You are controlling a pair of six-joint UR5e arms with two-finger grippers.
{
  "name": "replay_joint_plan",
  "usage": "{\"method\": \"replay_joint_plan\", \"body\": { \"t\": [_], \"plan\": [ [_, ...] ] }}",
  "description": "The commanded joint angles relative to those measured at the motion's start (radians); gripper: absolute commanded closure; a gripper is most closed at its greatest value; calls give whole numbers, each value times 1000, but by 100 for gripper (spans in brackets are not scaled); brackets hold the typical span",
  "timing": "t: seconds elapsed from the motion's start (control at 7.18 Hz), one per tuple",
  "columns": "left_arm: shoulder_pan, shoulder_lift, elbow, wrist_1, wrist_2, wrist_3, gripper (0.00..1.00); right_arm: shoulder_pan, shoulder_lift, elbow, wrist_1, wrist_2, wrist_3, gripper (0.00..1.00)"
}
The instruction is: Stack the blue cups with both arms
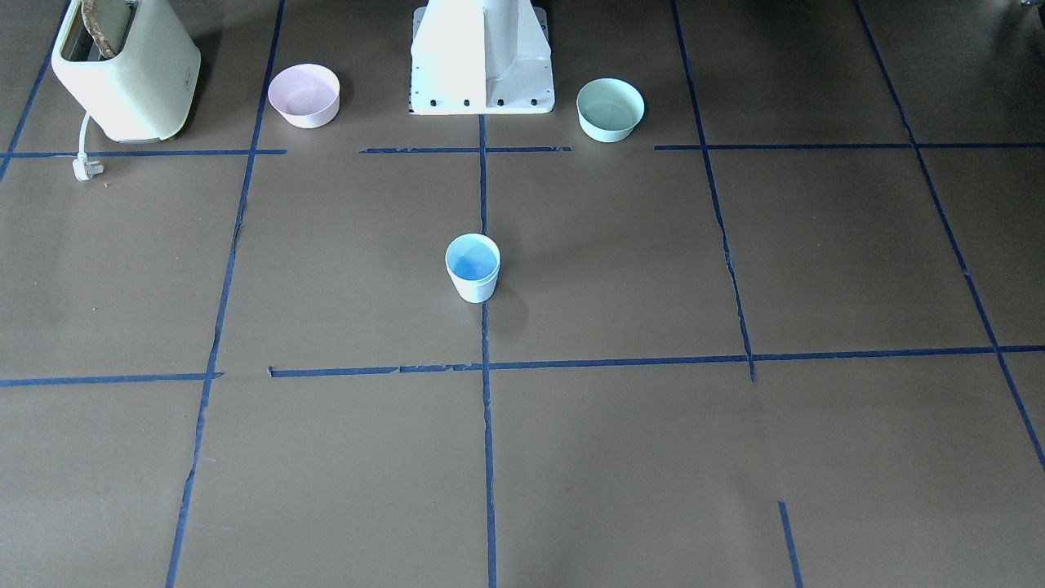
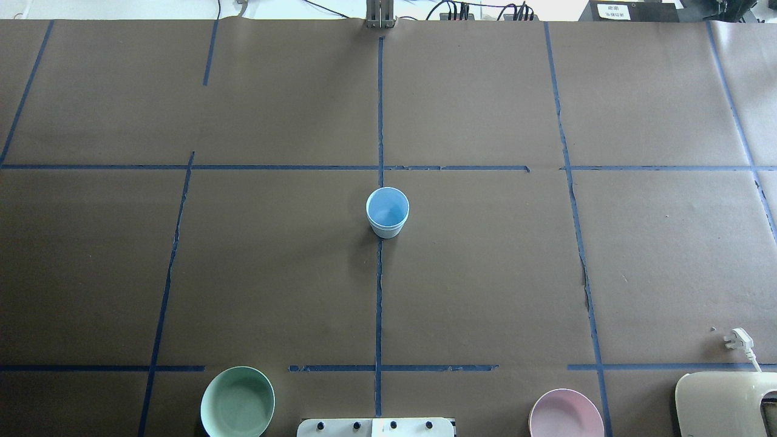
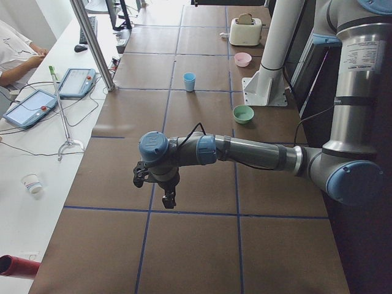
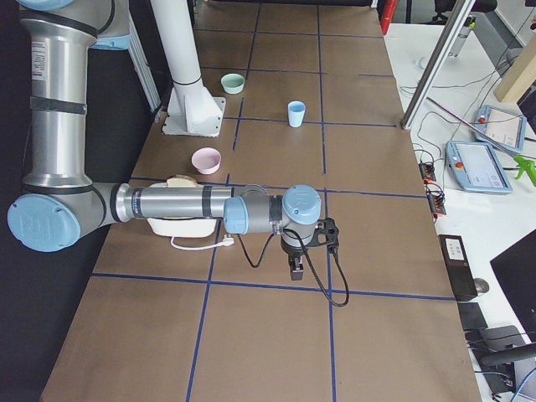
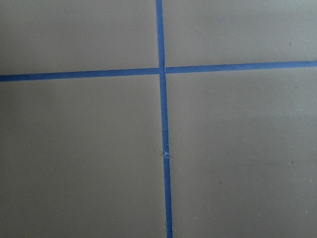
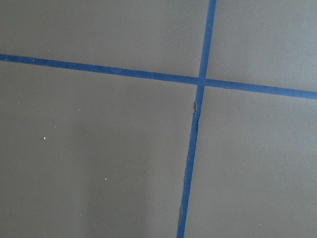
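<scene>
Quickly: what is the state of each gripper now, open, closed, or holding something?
Left gripper: cannot be told, it shows only in a side view.
Right gripper: cannot be told, same reason.

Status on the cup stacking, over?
Left gripper and right gripper out wide, far from centre, open or shut unclear. One blue cup upright at centre; no second cup seen apart. Pink bowl, green bowl well clear.

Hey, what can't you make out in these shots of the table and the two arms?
Blue cup: one cup or two nested, too small to tell in any view.
Left gripper: shows only in the left side view, open or shut unclear.
Right gripper: shows only in the right side view, same doubt.
Toaster: cut off by the overhead view's bottom right corner.
</scene>
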Motion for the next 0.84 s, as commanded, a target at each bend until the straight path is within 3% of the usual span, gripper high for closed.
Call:
{"method": "replay_joint_plan", "body": {
  "t": [0.0, 0.7],
  "plan": [
    [11, 12, 12, 4, 4, 91, 0, 2, -5, 3, 0, -2, 0, 0],
    [1, 58, 12, -45, -5, 85, 0, 1, 0, 0, -1, 12, 4, 0]
  ]
}}
